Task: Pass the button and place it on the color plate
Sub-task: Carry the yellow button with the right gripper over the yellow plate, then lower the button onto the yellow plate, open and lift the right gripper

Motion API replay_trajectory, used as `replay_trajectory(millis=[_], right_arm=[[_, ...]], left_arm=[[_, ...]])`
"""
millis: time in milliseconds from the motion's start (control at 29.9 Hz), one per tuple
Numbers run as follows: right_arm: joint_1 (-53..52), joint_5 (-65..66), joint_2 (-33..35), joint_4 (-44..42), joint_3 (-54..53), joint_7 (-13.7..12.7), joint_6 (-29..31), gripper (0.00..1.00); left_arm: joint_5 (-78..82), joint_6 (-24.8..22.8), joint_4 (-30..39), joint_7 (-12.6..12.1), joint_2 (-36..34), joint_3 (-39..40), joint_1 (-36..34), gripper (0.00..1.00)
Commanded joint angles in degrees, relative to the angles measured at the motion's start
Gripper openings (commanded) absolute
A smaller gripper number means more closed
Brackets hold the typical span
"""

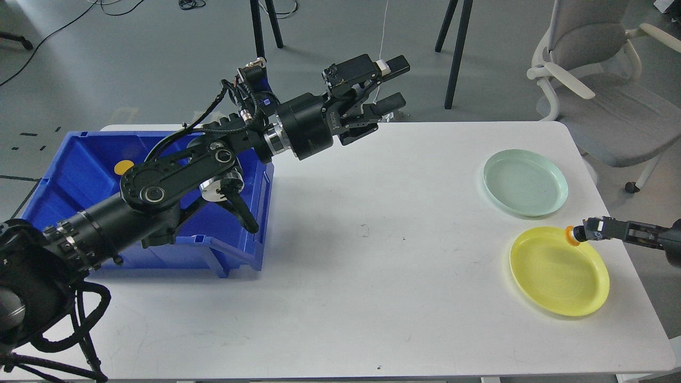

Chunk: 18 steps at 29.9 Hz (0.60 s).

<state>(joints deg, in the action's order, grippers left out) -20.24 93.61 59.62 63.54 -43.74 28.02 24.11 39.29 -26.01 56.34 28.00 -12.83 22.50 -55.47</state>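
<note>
My right gripper (596,232) comes in low from the right edge and is shut on a yellow-capped button (572,234), holding it over the upper right rim of the yellow plate (556,276). A pale green plate (524,182) lies just behind the yellow one. My left gripper (392,82) is open and empty, raised above the table's back edge, near the middle. Another yellow button (123,167) lies in the blue bin (74,175) at the left, partly behind my left arm.
The white table (372,266) carries the bin at the left and both plates at the right. A grey office chair (601,80) stands behind the right corner, and tripod legs (452,53) stand behind the back edge.
</note>
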Motion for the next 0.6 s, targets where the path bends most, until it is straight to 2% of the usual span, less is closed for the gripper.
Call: replay_trajectory(millis=[0,268,435,568], right_arm=[[-3.2,6.9,0.1,0.4,5.1,0.0,0.1,0.14],[-10.6,8.3,-1.3,0.4,14.6,0.0,0.1,0.15],[-11.2,8.3,-2.8,0.1,17.2,0.0,0.1,0.16],[-11.3,8.3,-3.8,0.1,17.4,0.0,0.1,0.22]], left_arm=[[0.0,0.0,0.0,0.0,0.0,0.0,0.0,0.79],[0.0,0.0,0.0,0.0,0.1,0.0,0.0,0.79],[0.0,0.1,0.0,0.0,0.1,0.0,0.0,0.79],[0.0,0.1,0.0,0.0,0.1,0.0,0.0,0.79]])
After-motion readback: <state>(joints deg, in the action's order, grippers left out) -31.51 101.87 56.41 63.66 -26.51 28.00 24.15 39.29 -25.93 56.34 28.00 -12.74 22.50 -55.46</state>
